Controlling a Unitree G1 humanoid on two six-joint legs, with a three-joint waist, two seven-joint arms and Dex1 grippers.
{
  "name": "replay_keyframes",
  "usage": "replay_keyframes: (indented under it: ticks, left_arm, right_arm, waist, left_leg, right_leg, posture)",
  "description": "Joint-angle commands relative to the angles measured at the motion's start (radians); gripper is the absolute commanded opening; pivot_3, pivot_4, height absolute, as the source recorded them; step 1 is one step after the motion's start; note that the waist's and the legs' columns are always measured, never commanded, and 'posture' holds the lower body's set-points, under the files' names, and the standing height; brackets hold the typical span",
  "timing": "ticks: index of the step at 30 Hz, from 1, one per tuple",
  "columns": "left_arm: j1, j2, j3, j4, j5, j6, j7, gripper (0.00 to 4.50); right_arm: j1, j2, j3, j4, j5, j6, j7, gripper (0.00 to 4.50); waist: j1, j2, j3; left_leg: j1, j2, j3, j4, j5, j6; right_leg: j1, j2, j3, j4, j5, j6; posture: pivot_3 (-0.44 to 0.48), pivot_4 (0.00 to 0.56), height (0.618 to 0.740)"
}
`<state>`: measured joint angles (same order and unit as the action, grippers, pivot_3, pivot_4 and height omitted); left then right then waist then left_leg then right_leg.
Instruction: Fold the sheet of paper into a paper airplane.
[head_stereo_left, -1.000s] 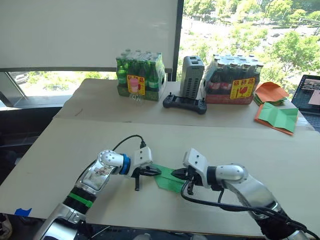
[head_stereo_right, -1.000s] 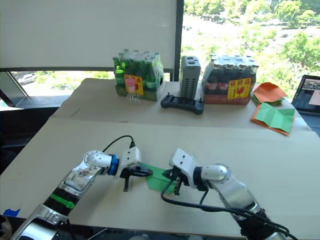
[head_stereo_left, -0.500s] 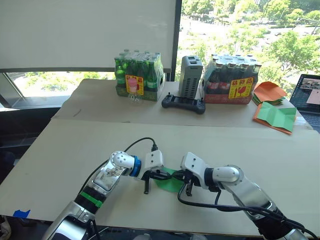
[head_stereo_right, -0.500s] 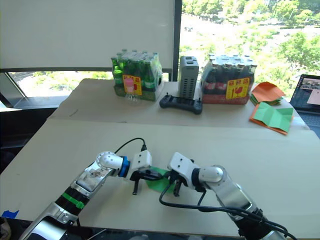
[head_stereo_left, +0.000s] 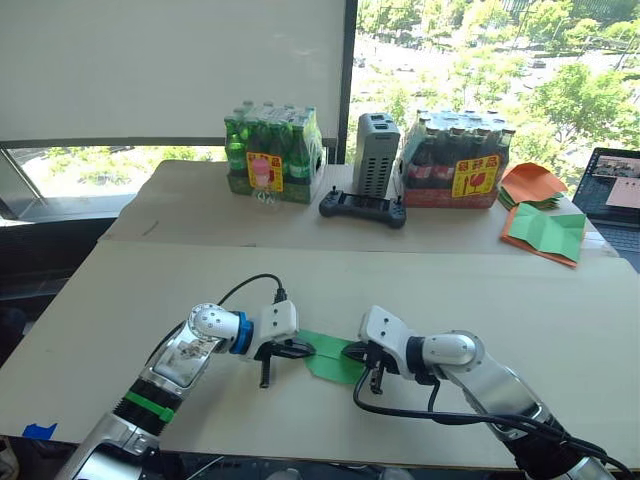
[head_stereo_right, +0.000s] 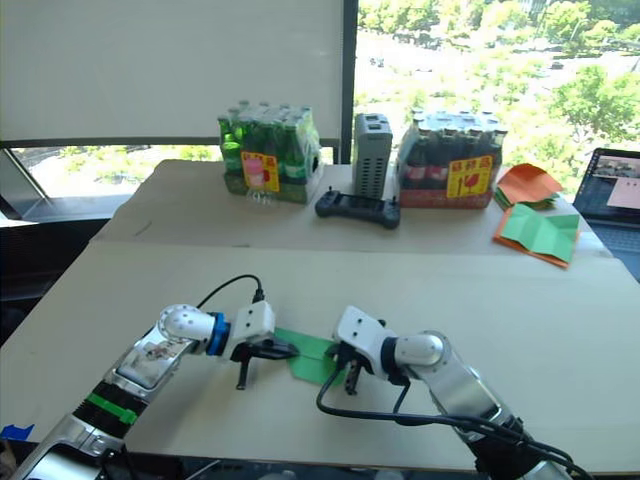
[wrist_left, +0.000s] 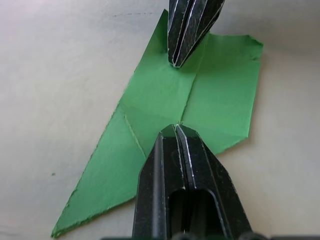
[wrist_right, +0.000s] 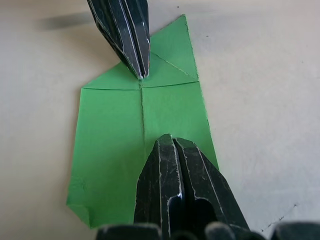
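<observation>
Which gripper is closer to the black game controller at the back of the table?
Right, by a little. The right gripper rests on the green paper almost straight in front of the controller; the left gripper presses the paper's other end, farther left.

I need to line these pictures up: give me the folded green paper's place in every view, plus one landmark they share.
Left eye: green paper lies flat between the left gripper and the right gripper.
Right eye: paper near the table's front, between both grippers.
Left wrist: paper spans the centre.
Right wrist: paper spans the centre.
Landmark: its centre crease, with the left gripper's closed tip on it.
</observation>
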<state>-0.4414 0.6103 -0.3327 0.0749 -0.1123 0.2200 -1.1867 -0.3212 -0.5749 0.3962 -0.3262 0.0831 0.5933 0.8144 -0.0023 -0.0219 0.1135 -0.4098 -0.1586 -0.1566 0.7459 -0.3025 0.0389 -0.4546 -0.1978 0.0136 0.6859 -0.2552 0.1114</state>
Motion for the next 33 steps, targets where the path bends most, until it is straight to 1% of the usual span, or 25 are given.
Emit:
replay_keyframes:
  ticks: [1, 10, 13, 17, 19, 22, 24, 26, 28, 30, 31, 32, 33]
  left_arm:
    - [0.051, 0.049, -0.005, 0.042, 0.040, 0.017, 0.001, 0.00]
    - [0.047, 0.075, 0.046, 0.047, 0.029, 0.021, 0.020, 0.00]
    - [0.063, 0.085, 0.077, 0.003, -0.001, 0.045, 0.023, 0.00]
    - [0.096, 0.098, 0.138, -0.098, -0.067, 0.118, 0.032, 0.00]
    - [0.128, 0.114, 0.191, -0.166, -0.109, 0.168, 0.050, 0.00]
    - [0.165, 0.113, 0.300, -0.277, -0.231, 0.290, 0.083, 0.00]
    - [0.181, 0.108, 0.349, -0.329, -0.296, 0.353, 0.102, 0.00]
    - [0.204, 0.085, 0.421, -0.396, -0.406, 0.446, 0.138, 0.00]
    - [0.234, 0.068, 0.470, -0.450, -0.491, 0.518, 0.171, 0.00]
    - [0.255, 0.067, 0.487, -0.479, -0.525, 0.551, 0.196, 0.00]
    - [0.266, 0.065, 0.488, -0.486, -0.531, 0.557, 0.209, 0.00]
    - [0.273, 0.066, 0.488, -0.492, -0.536, 0.562, 0.220, 0.00]
    - [0.283, 0.063, 0.488, -0.495, -0.540, 0.564, 0.230, 0.26]
  right_arm:
    - [0.004, -0.003, 0.018, 0.006, -0.005, 0.014, 0.014, 0.04]
    - [-0.010, 0.004, 0.017, 0.014, -0.007, 0.011, 0.021, 0.04]
    - [-0.014, 0.012, 0.003, 0.007, 0.003, 0.007, 0.017, 0.04]
    - [-0.015, 0.042, -0.052, -0.022, 0.049, -0.010, 0.006, 0.04]
    - [-0.011, 0.066, -0.111, -0.059, 0.101, -0.016, 0.003, 0.04]
    - [0.015, 0.077, -0.187, -0.133, 0.183, 0.006, 0.008, 0.04]
    - [0.030, 0.087, -0.224, -0.166, 0.224, 0.018, 0.000, 0.04]
    - [0.040, 0.095, -0.274, -0.184, 0.280, 0.063, -0.012, 0.04]
    - [0.051, 0.078, -0.297, -0.183, 0.294, 0.078, -0.017, 0.61]
    - [0.054, 0.067, -0.310, -0.181, 0.306, 0.088, -0.022, 1.18]
    - [0.053, 0.062, -0.316, -0.177, 0.317, 0.099, -0.024, 1.62]
    - [0.051, 0.059, -0.319, -0.174, 0.325, 0.108, -0.026, 1.93]
    - [0.049, 0.053, -0.317, -0.161, 0.318, 0.109, -0.032, 2.31]
  waist:
    - [-0.002, 0.000, 0.000]
    - [-0.009, 0.000, 0.000]
    - [-0.011, 0.000, 0.000]
    - [-0.013, 0.000, 0.000]
    - [-0.013, 0.001, 0.001]
    - [-0.010, 0.001, 0.003]
    - [-0.004, 0.002, 0.004]
    - [-0.003, 0.002, 0.004]
    - [-0.002, 0.002, 0.004]
    - [-0.002, 0.002, 0.004]
    - [-0.003, 0.002, 0.004]
    - [-0.003, 0.002, 0.004]
    - [-0.004, 0.002, 0.004]
  left_leg:
    - [0.001, 0.000, 0.000, 0.000, 0.000, 0.000]
    - [0.003, 0.000, 0.000, -0.001, 0.000, 0.000]
    - [0.002, 0.000, 0.000, -0.001, 0.000, 0.000]
    - [0.000, 0.000, 0.000, -0.001, 0.000, 0.000]
    - [-0.002, 0.000, 0.000, -0.001, 0.000, -0.001]
    - [-0.005, 0.000, -0.001, -0.001, 0.001, -0.001]
    - [-0.005, 0.000, -0.002, -0.001, 0.001, -0.001]
    - [-0.005, 0.000, -0.002, -0.001, 0.000, -0.001]
    - [-0.005, 0.000, -0.001, -0.001, 0.000, -0.001]
    - [-0.005, 0.000, -0.001, -0.001, 0.000, -0.001]
    - [-0.005, 0.000, -0.001, -0.001, 0.001, -0.001]
    - [-0.005, 0.000, -0.001, -0.001, 0.001, -0.001]
    - [-0.005, 0.000, -0.001, -0.001, 0.001, -0.001]
  right_leg:
    - [0.000, 0.000, 0.000, 0.000, 0.000, 0.000]
    - [0.000, 0.000, 0.000, 0.000, 0.000, 0.000]
    - [0.000, 0.001, 0.000, 0.000, 0.000, 0.000]
    - [-0.002, 0.001, 0.001, 0.002, 0.000, 0.000]
    - [-0.003, 0.001, 0.001, 0.002, 0.000, 0.000]
    - [-0.005, 0.001, 0.000, 0.002, 0.000, 0.000]
    - [-0.004, 0.001, 0.000, 0.001, 0.000, 0.000]
    - [-0.004, 0.001, 0.000, 0.000, 0.000, 0.000]
    - [-0.004, 0.001, 0.000, 0.000, 0.000, 0.000]
    - [-0.004, 0.001, 0.000, 0.000, 0.000, 0.000]
    - [-0.004, 0.001, 0.000, 0.000, 0.000, 0.000]
    - [-0.004, 0.001, 0.000, 0.001, 0.000, 0.000]
    - [-0.004, 0.001, 0.000, 0.001, 0.000, 0.000]
  posture:
    - [0.000, 0.150, 0.675]
    - [0.000, 0.150, 0.675]
    - [0.000, 0.150, 0.675]
    - [0.000, 0.150, 0.675]
    - [0.000, 0.150, 0.675]
    - [0.000, 0.150, 0.675]
    - [0.000, 0.150, 0.675]
    - [0.000, 0.150, 0.675]
    - [0.000, 0.150, 0.675]
    - [0.000, 0.150, 0.675]
    - [0.000, 0.150, 0.675]
    - [0.000, 0.150, 0.675]
    - [0.000, 0.150, 0.675]
